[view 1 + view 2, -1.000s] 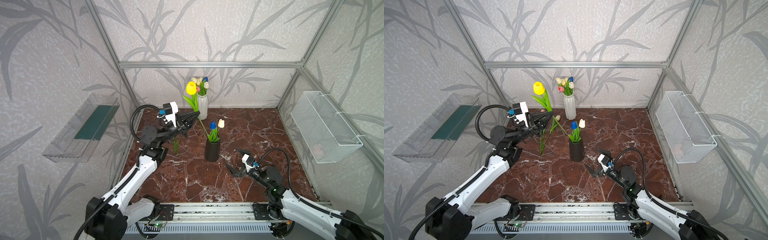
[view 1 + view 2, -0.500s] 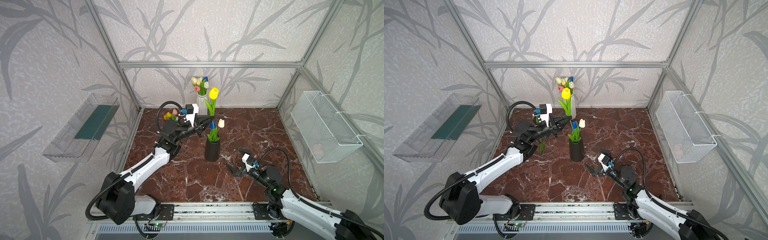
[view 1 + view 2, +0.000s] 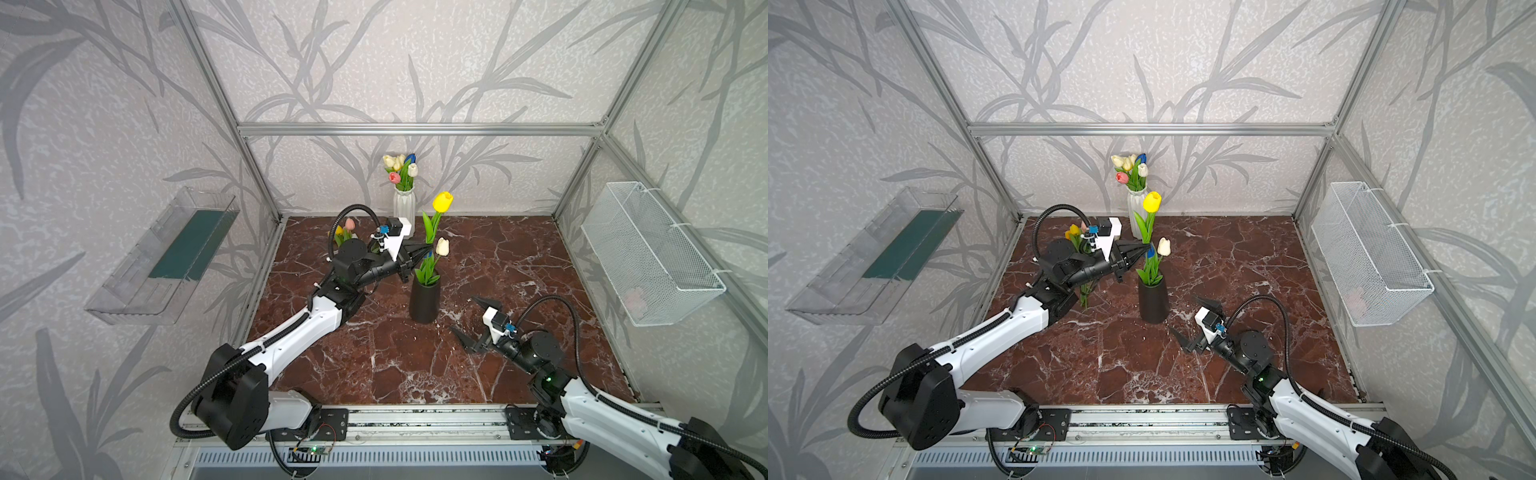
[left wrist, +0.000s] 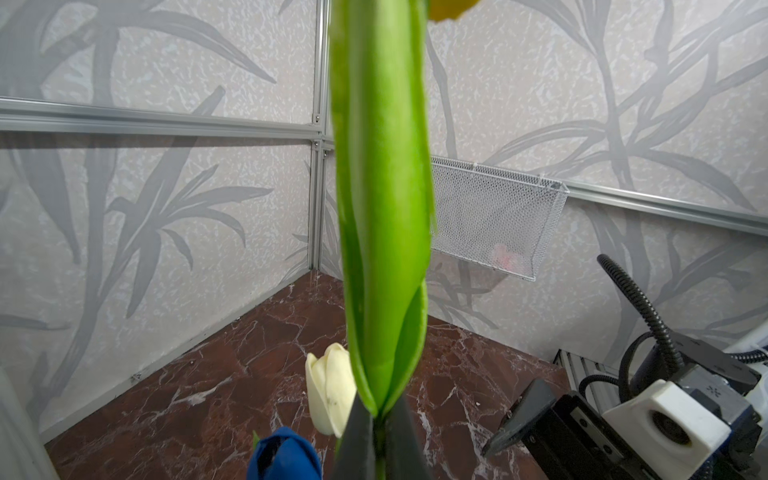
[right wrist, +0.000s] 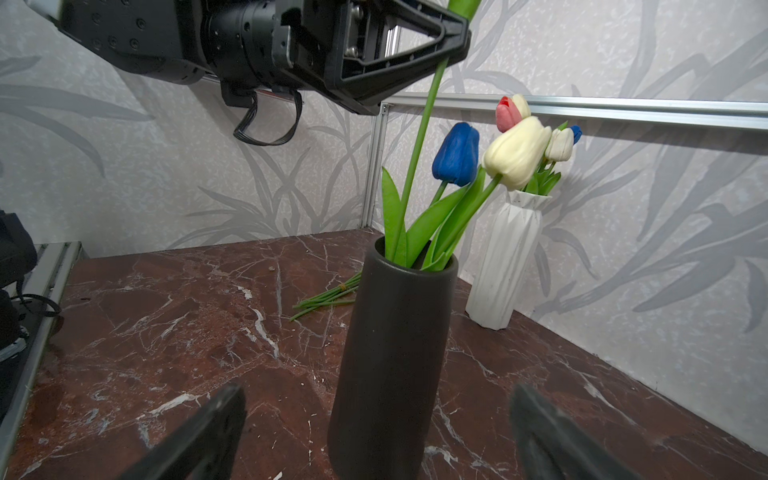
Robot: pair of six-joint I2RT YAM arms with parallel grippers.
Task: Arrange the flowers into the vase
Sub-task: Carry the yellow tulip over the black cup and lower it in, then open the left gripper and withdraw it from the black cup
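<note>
Flowers (image 3: 442, 246) in front vase (image 3: 424, 299) (centre), bunch (image 3: 350, 224) left

Both top views are bright and evenly lit by soft light from above. Shadows on the floor (image 3: 415, 365) are faint and blurred, darkest beneath the left arm (image 3: 299, 332) at centre left. A pale sheen lies on the marble at lower centre. The frame posts (image 3: 209, 66) splay toward the upper corners with wide-angle stretch, and focus is sharp throughout. In the left wrist view the near leaf (image 4: 382, 208) is soft and out of focus, while the walls behind are crisp. In the right wrist view the near fingers (image 5: 199, 436) are dark and blurred; the vase (image 5: 395, 353) is sharp and matte, with little glare.
</note>
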